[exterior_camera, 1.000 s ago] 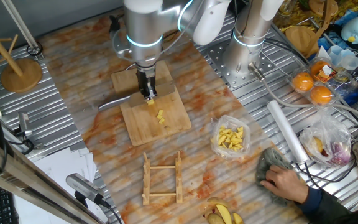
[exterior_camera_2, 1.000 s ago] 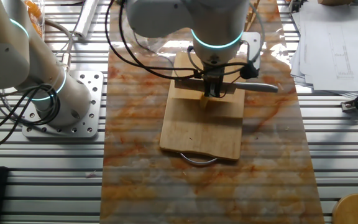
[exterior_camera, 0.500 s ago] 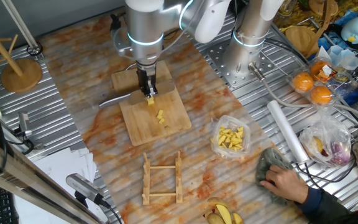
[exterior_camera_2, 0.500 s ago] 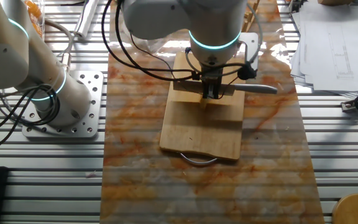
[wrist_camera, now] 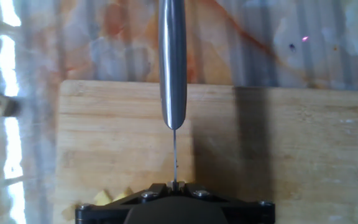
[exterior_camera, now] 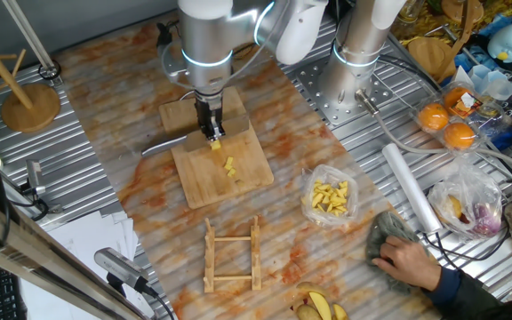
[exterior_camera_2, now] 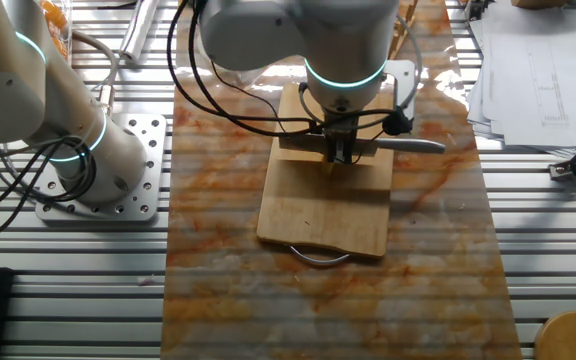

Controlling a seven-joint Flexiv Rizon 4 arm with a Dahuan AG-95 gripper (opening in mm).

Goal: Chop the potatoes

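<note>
A wooden cutting board (exterior_camera: 238,169) lies on the marbled mat. My gripper (exterior_camera: 210,133) stands over its middle, shut on a knife whose steel handle (exterior_camera: 163,142) sticks out to the left. One potato piece (exterior_camera: 216,147) lies right under the blade, and a few small yellow bits (exterior_camera: 230,167) sit nearer the board's front. In the other fixed view the gripper (exterior_camera_2: 340,152) hides the potato, and the knife handle (exterior_camera_2: 413,144) points right. The hand view shows the gripper (wrist_camera: 174,185) clamping the thin blade (wrist_camera: 174,152), the handle (wrist_camera: 173,62) beyond it, and potato bits (wrist_camera: 114,198) at bottom left.
A clear tub of yellow pieces (exterior_camera: 330,197) lies right of the board. A wooden rack (exterior_camera: 232,256) sits in front. A person's hand on a cloth (exterior_camera: 398,253), a white roll (exterior_camera: 409,187) and oranges (exterior_camera: 447,124) are at right. A wooden stand (exterior_camera: 29,102) is far left.
The gripper and knife have shifted only slightly over the board. The potato pieces lie where they were.
</note>
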